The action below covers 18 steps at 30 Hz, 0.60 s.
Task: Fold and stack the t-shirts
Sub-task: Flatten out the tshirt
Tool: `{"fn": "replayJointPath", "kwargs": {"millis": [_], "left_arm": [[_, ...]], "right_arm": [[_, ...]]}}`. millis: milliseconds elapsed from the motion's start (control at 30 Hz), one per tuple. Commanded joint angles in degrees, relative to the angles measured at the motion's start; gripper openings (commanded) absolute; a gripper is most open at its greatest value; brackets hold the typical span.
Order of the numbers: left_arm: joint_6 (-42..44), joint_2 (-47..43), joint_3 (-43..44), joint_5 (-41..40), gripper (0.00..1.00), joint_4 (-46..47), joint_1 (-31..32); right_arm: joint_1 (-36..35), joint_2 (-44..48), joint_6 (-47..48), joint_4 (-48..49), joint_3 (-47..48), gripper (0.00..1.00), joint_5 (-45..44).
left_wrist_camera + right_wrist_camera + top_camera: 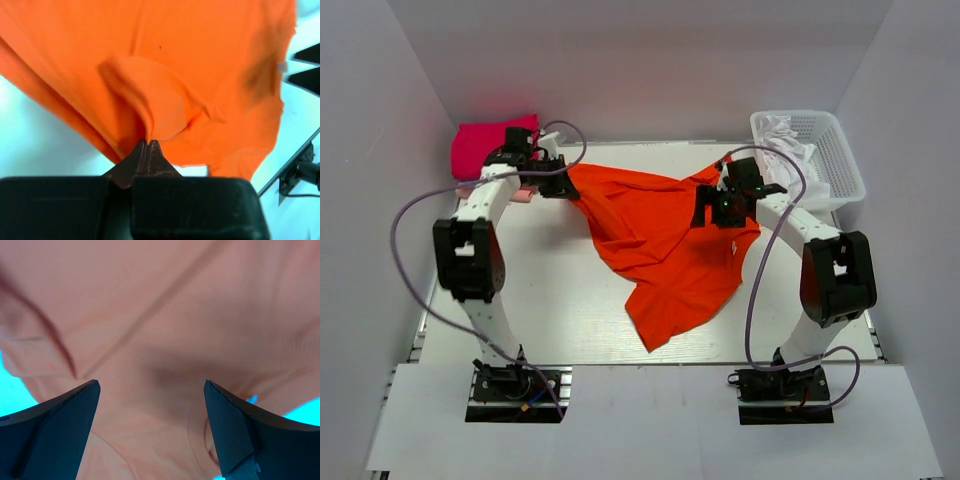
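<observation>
Orange-red t-shirt (660, 250) loose, crumpled, spread across middle of table (550, 310). Right gripper (150, 385) over its right part, jaws wide apart. Left gripper (148, 144) at its far-left edge, jaws clamped on cloth fold. Behind: magenta t-shirt (480, 145) in far-left corner; white basket (845, 170) far right.

I have open table (555, 300) at the near left, between the left arm (470, 255) and the orange shirt (665, 240), and a bare strip along the near edge. The shirt sprawls over the middle and far side. The folded magenta shirt (480, 145) blocks the far-left corner and the white basket (825, 150) the far-right. Walls (370, 200) stand close on both sides, and purple cables (749, 320) loop out beside each arm.
</observation>
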<state>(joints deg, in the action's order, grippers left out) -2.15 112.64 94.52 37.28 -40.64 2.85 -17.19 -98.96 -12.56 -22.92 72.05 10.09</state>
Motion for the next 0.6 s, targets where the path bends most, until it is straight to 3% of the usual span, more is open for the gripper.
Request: {"fn": "replayJointPath", "kwargs": {"millis": [0,167,367,567], "left_arm": [[-2.1,-11.7,-7.6,-1.7,0.00,1.7,0.3],[-5.6,-19.8,-15.9,-2.9,0.00,3.6,0.3],[-6.8,-26.8,-21.7,-7.0,0.00,-0.7,-0.2],[-8.0,-28.7,-27.9,-7.2,0.00,-1.6,-0.2]], "right_arm": [[0.3,1.3,-3.8,-2.7,-2.9,0.90,-3.1],[0.5,0.1,-5.7,-3.6,-7.4,0.90,-2.0],[0.4,-1.7,-6.3,-5.5,-9.6,0.90,-3.7],[0.5,-3.8,-7.8,-7.8,-9.7,0.89,-4.7]]}}
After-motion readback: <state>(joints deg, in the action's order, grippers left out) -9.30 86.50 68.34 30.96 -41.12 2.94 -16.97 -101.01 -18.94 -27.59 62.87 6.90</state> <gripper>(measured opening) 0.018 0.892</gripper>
